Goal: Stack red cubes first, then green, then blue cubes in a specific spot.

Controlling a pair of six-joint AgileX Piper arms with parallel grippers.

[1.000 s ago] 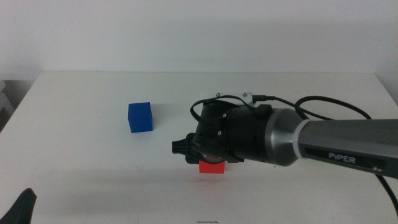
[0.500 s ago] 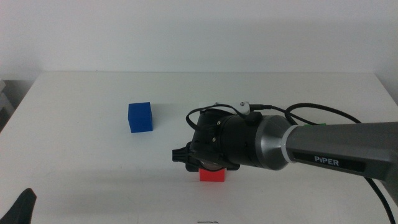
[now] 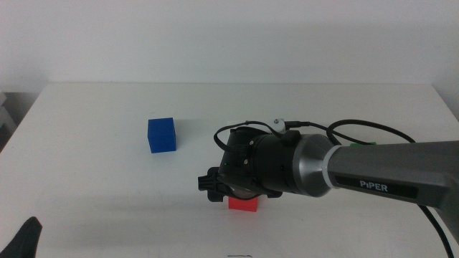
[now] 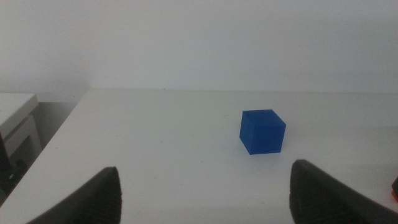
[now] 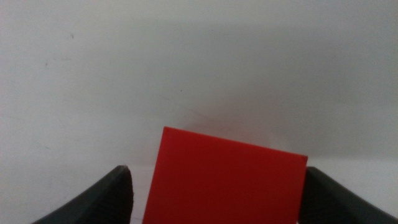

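A plain white matte worktop (image 3: 86, 143) fills the scene, backed by a bare pale wall, with a strip of white furniture just past the worktop's left edge. The right arm's dark gripper (image 3: 215, 188) reaches in from the right side, its grey barrel marked PIPER, black cables looping over the wrist. It hangs low over the small solid bright-red matte cube (image 3: 244, 203), which sits on the worktop toward the front edge, about midway along it. In the right wrist view the red cube (image 5: 224, 177) lies between the two dark jaws, which stand apart with a sliver of white showing only on its left side; they are not clamped. Its top face looks square, one edge slightly skewed to the jaws, no long axis to speak of.

The small solid deep-blue matte cube (image 3: 161, 135) rests alone, left of centre and further back, well apart from the red one, one corner edge turned toward the left wrist camera (image 4: 263, 131). The left gripper (image 3: 21, 242) waits at the front left corner, jaws wide apart, holding nothing.
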